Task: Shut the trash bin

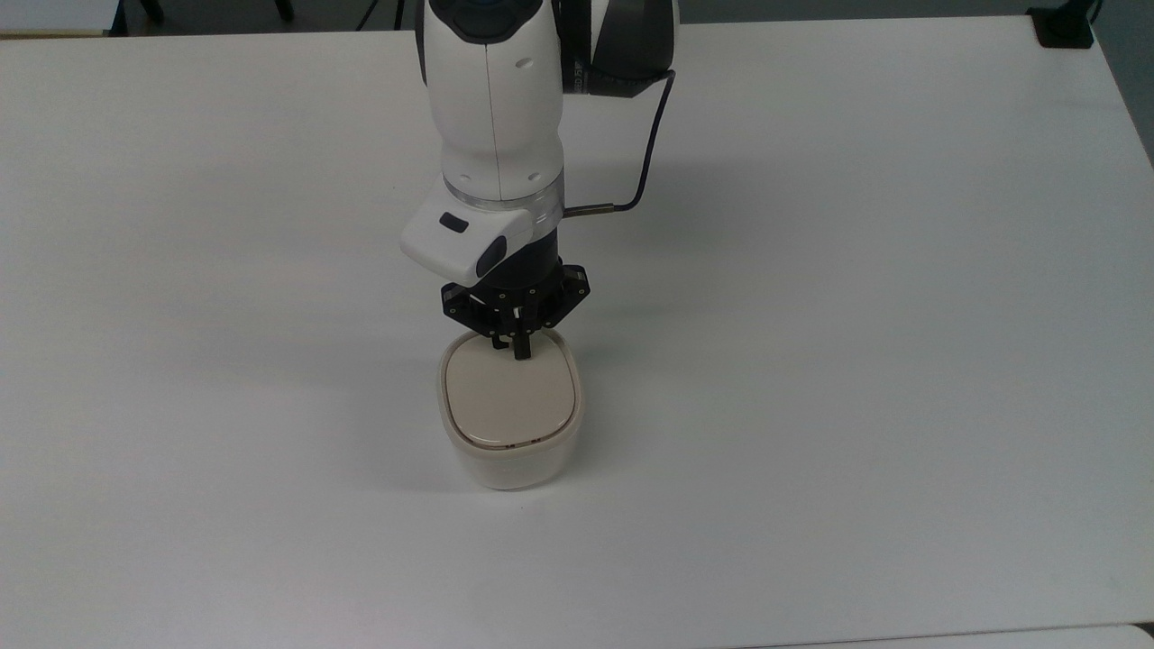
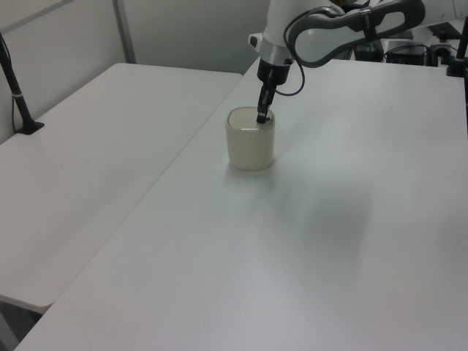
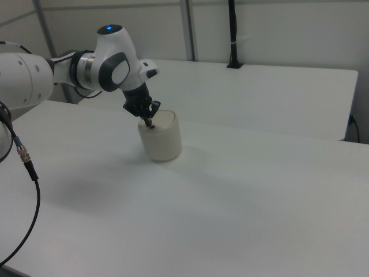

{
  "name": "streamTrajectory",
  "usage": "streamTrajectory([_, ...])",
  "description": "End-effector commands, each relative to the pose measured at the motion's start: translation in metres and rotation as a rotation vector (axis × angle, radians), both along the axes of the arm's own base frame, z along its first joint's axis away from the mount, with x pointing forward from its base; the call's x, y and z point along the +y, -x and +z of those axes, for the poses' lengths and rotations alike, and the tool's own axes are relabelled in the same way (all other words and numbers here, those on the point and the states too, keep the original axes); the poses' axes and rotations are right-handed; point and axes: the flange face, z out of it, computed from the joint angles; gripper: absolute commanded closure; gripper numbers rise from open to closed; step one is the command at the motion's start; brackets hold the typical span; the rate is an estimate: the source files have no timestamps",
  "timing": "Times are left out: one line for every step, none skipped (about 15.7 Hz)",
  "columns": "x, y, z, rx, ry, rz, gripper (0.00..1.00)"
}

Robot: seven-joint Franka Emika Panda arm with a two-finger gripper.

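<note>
Pressing the trash bin lid's far edge, clenched gripper; bare table around.

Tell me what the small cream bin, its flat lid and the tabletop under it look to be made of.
The small cream-white rounded-square bin looks like moulded plastic: smooth, seamless walls with a soft sheen. Its flat beige lid also seems plastic, slightly glossy, with a faint highlight along its near edge. The white table looks like matte laminate or coated board, evenly coloured with soft shadows; which one cannot be told.
</note>
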Motion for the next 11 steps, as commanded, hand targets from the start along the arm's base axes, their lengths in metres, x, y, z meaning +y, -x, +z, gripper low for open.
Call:
streamTrajectory([-0.01,0.039,0.031,0.103,-0.039,-0.032,0.83])
streamTrajectory([-0.018,0.052,0.046,0.128,-0.041,-0.039,0.74])
streamTrajectory([-0.022,0.064,0.056,0.157,-0.043,-0.042,0.57])
streamTrajectory([-0.03,0.08,0.073,0.196,-0.05,-0.079,0.12])
streamTrajectory([-0.038,0.09,0.085,0.222,-0.051,-0.126,0.0])
streamTrajectory([-0.045,0.101,0.096,0.248,-0.045,-0.159,0.0])
streamTrajectory([-0.047,0.112,0.102,0.27,-0.036,-0.175,0.0])
streamTrajectory([-0.05,0.123,0.106,0.275,-0.022,-0.191,0.0])
streamTrajectory([-0.052,0.134,0.11,0.274,-0.014,-0.209,0.0])
streamTrajectory([-0.055,0.144,0.113,0.271,-0.019,-0.237,0.0])
streamTrajectory([-0.06,0.152,0.117,0.268,-0.028,-0.276,0.0])
